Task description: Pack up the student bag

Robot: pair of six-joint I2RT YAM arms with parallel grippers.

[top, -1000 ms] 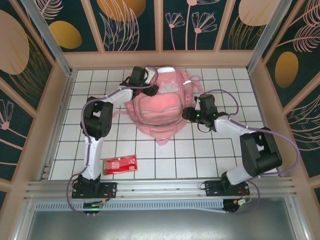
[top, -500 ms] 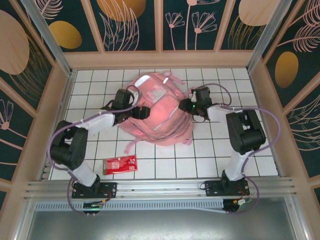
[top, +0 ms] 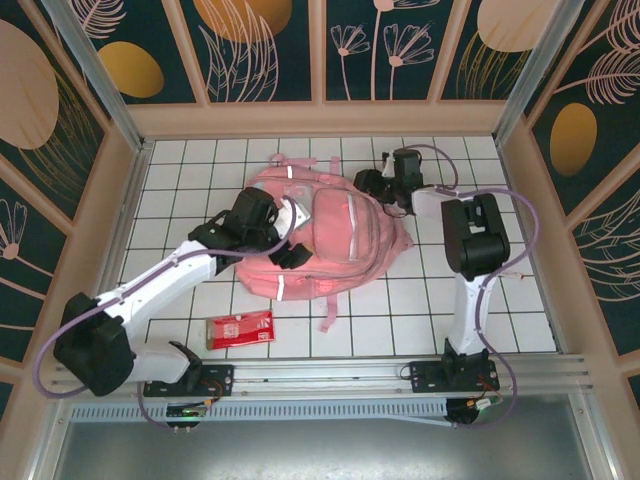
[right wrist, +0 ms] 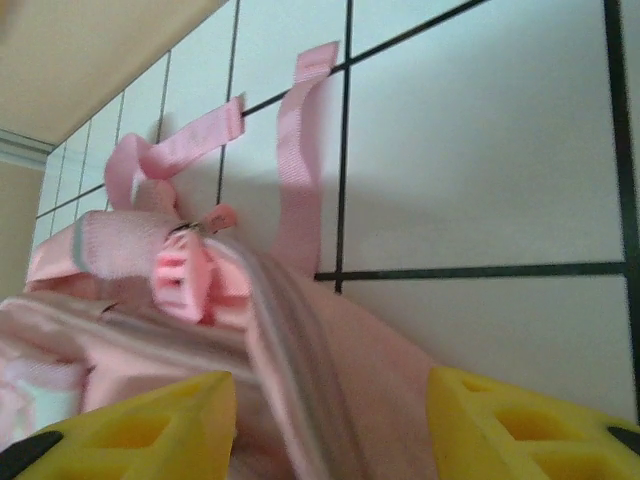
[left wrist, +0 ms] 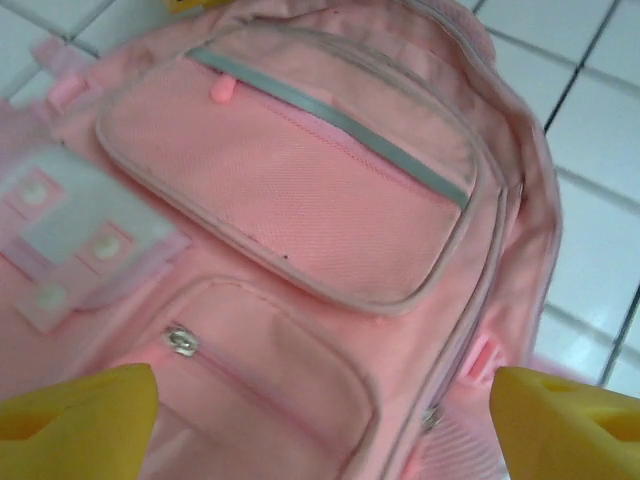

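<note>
Pink fabric of the student bag (top: 335,230) is spread front-up on the middle of the tiled surface (top: 420,300), probably so that its zips can be reached. Its long axis appears to be laid roughly left to right. The left hand (left wrist: 320,420) is held wide open above the pockets. The right hand (right wrist: 330,410) is set astride a zipped edge; whether it is clamped cannot be told.

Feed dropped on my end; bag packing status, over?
Left fingers open over front pockets of student bag. Right fingers straddle its far edge, grip unclear. Red packet lies apart, not yet packed.
</note>
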